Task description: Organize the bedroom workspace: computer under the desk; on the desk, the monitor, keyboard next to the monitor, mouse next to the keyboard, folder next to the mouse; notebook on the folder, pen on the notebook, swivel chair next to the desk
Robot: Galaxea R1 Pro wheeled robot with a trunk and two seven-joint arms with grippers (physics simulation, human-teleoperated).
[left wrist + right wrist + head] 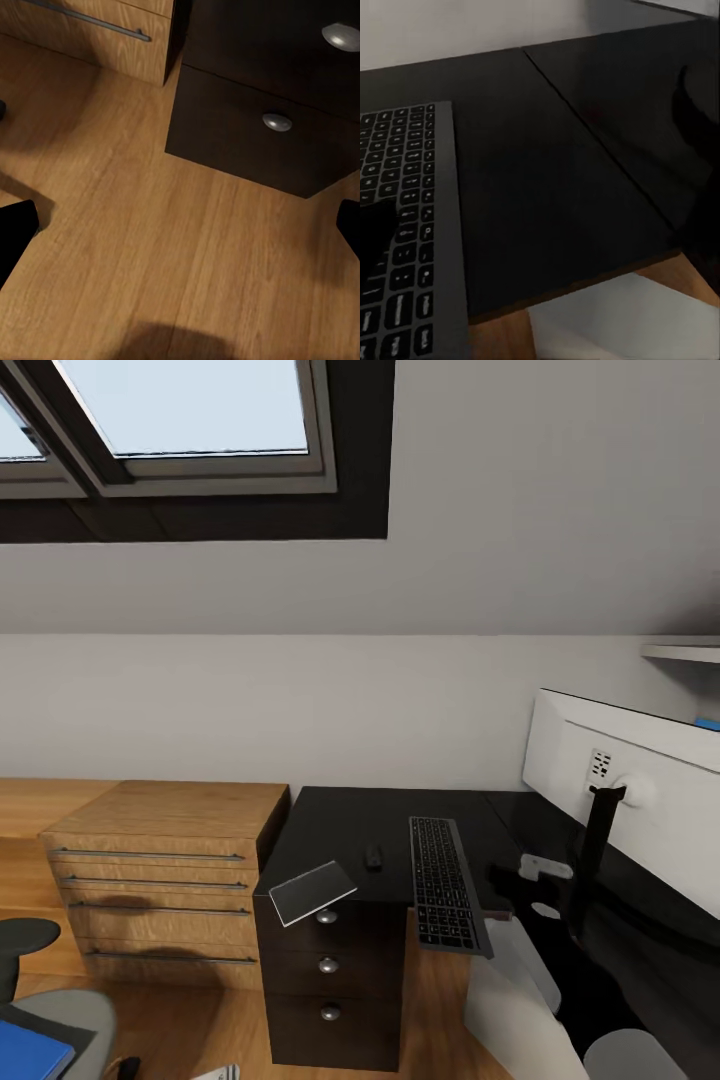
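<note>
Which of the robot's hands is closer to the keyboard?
The right. Its wrist camera looks at the keyboard from close above the desk; the left one faces the floor beside the drawers.

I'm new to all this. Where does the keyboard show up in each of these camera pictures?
Head view: the keyboard lies lengthwise on the black desk, its near end hanging past the desk's front edge.
Left wrist view: wood floor and the desk's dark drawers; the keyboard isn't among them.
Right wrist view: the keyboard lies close up on the desk.
Shared landmark: the black desk.

White arm shells [515, 970], black fingertips [15, 236]
</note>
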